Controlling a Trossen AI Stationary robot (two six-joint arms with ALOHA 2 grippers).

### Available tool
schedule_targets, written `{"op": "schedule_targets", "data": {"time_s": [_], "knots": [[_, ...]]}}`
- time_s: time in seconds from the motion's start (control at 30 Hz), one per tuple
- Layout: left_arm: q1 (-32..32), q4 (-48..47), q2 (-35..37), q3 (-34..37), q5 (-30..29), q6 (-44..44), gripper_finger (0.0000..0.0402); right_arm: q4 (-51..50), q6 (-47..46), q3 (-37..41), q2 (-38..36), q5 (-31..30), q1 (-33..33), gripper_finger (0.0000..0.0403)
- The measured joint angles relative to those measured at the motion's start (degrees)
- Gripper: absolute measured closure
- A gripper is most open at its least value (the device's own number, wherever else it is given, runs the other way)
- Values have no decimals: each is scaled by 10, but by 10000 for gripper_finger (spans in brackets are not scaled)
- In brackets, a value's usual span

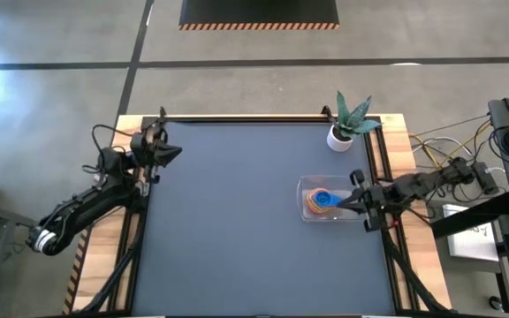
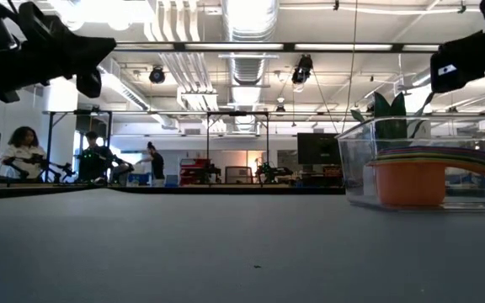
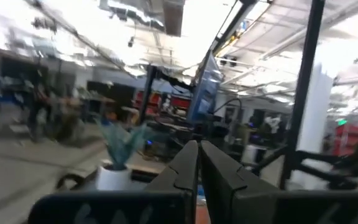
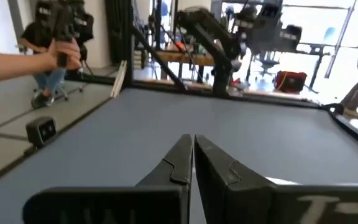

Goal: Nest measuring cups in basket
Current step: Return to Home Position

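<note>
The clear basket [image 1: 305, 189] sits on the dark mat at the table's right, seen in the low view as a see-through box [image 2: 356, 160]. The measuring cups [image 1: 322, 201] are stacked one inside another in it, blue uppermost. From the side, an orange cup [image 2: 408, 183] is lowest, with coloured rims and handles layered above it. My right gripper [image 1: 341, 204] is shut and hovers over the basket's right part, raised above it. My left gripper [image 1: 173, 152] is shut, raised near the table's far left corner. Both wrist views show fingers closed on nothing: the left [image 3: 199, 155] and the right [image 4: 193, 149].
A white plant pot [image 1: 340, 137] with a green plant stands by the far edge, just beyond the basket. Bare mat [image 1: 228, 230] spreads over the table's middle and near side. People are in the room behind, and a person's hand [image 4: 48, 57] shows beyond the table's near edge.
</note>
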State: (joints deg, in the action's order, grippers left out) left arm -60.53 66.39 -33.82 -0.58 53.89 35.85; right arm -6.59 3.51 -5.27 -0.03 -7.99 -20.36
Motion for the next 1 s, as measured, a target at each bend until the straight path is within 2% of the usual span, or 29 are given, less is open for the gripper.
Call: {"op": "schedule_targets", "data": {"time_s": [0.1, 0.43, 0.57, 0.7, 1.0], "knots": [[0, -7, -2, 0, 8, 42, 402, 1, 1, 9, 0, 6, 0, 394], [0, -9, -15, 0, 7, 46, 402, 34, 36, 25, 0, -1, 0, 394], [0, -9, -17, 0, 7, 46, 402, 35, -27, 25, 5, -39, 0, 394], [0, -9, -17, 0, 7, 46, 402, 35, -84, 25, 10, -40, 0, 394], [0, -9, -17, 0, 7, 46, 402, 33, -99, 25, 13, -40, 0, 394]]}}
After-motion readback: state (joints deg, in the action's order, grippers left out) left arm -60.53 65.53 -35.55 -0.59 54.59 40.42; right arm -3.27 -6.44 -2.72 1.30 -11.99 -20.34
